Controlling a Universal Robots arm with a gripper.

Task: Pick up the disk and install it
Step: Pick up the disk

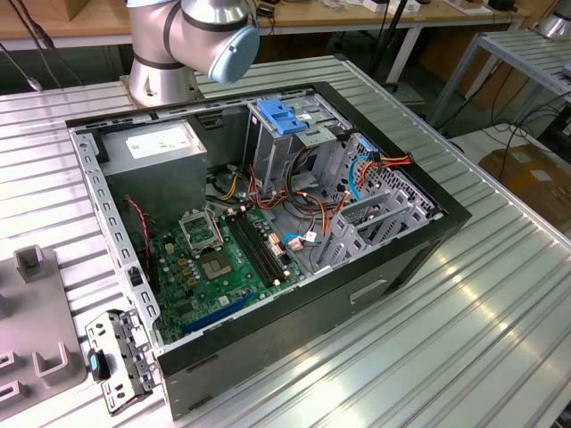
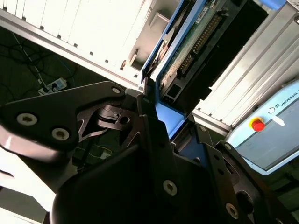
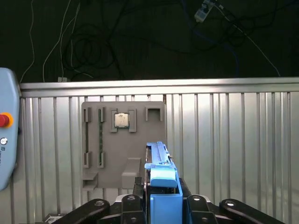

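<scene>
The disk (image 3: 160,161) stands edge-on in the first wrist view, its blue plastic rail toward the camera, clamped between the black fingers of my gripper (image 3: 162,201), which is shut on it. It hangs above the ribbed metal table. In the second wrist view the disk (image 2: 187,51) shows its green circuit-board underside and a blue rail, reaching out from the gripper (image 2: 161,109). In the exterior view the open computer case (image 1: 428,234) lies on its side on the table, and the arm's base (image 1: 183,40) stands behind it.
Inside the case sit a grey power-supply box (image 1: 161,147), the motherboard (image 1: 219,254), a light-blue latch (image 1: 281,116) and metal drive cages (image 1: 366,223). A grey fixture plate (image 3: 140,147) holding a chip (image 3: 122,120) lies under the disk. A teach pendant (image 3: 7,135) rests beside it.
</scene>
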